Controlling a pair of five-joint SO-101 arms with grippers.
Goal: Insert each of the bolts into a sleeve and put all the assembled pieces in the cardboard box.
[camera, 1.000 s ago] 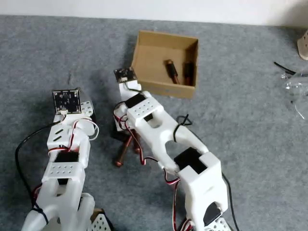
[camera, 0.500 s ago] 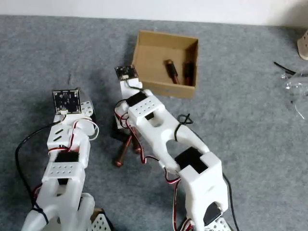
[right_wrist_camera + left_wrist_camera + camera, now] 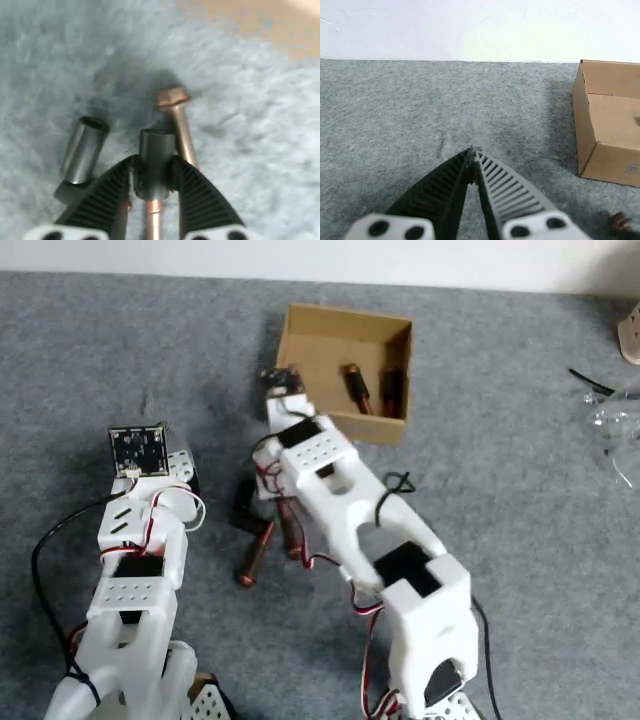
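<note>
Right wrist view: right claw (image 3: 152,162) clamps dark sleeve (image 3: 156,145), copper bolt (image 3: 154,220) protruding; left claw (image 3: 473,152) pinched together, empty.

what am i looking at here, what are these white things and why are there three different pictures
Those white things are two robot arms, a left arm and a right arm, side by side on a grey carpet. The high view is from a fixed camera looking down on both. The other two come from cameras on each arm's wrist, looking along its jaws. On the carpet stands a cardboard box with two pieces inside. In the right wrist view, the right arm's jaws clamp a dark sleeve with a copper shaft at its near end; a loose copper bolt and a second sleeve lie beside it. The left arm's jaws are shut on nothing.
</note>
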